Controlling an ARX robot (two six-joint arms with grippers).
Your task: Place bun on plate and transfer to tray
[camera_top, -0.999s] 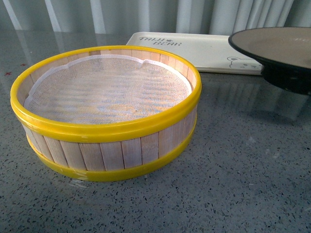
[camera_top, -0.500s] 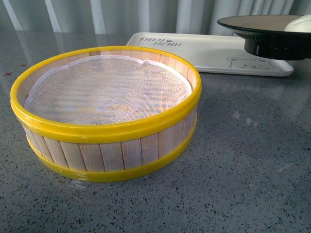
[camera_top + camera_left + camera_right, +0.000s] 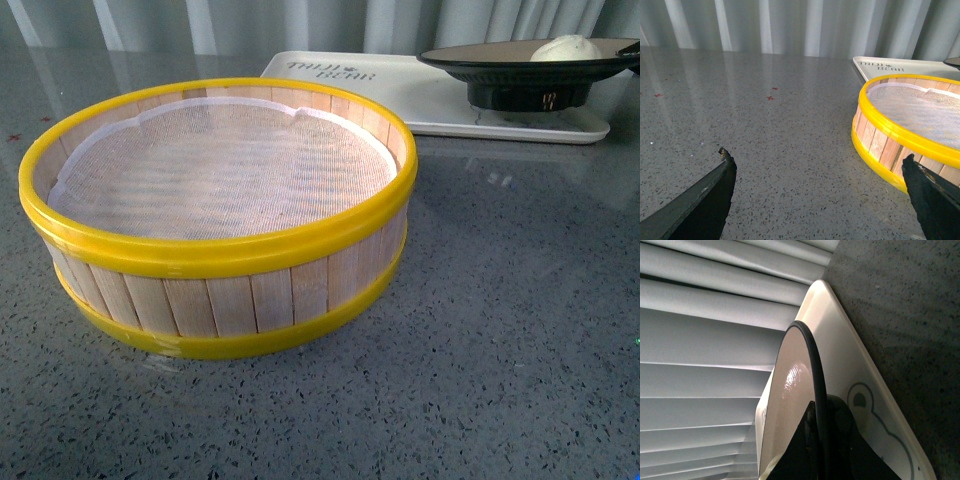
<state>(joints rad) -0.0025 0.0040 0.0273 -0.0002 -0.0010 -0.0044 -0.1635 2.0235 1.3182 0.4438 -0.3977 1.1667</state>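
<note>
The black-rimmed plate (image 3: pixel 500 62) sits level over the right end of the cream tray (image 3: pixel 420 90) at the back right. Its black foot is at the tray's surface; I cannot tell if it touches. The white bun (image 3: pixel 565 47) lies on the plate. My right gripper (image 3: pixel 819 407) is shut on the plate's rim (image 3: pixel 812 355), one finger on the beige inside and one under it. The tray (image 3: pixel 840 340) with its bear drawing lies below. My left gripper (image 3: pixel 817 157) is open and empty, low over the table, beside the steamer basket.
A round wooden steamer basket (image 3: pixel 215 250) with yellow rims and a white cloth liner stands in the middle of the grey speckled table, in front of the tray. It also shows in the left wrist view (image 3: pixel 910 135). Pale curtains hang behind the table.
The plate has moved left and down over the tray's right end. The bun on it has come fully into view. The basket has not moved.
</note>
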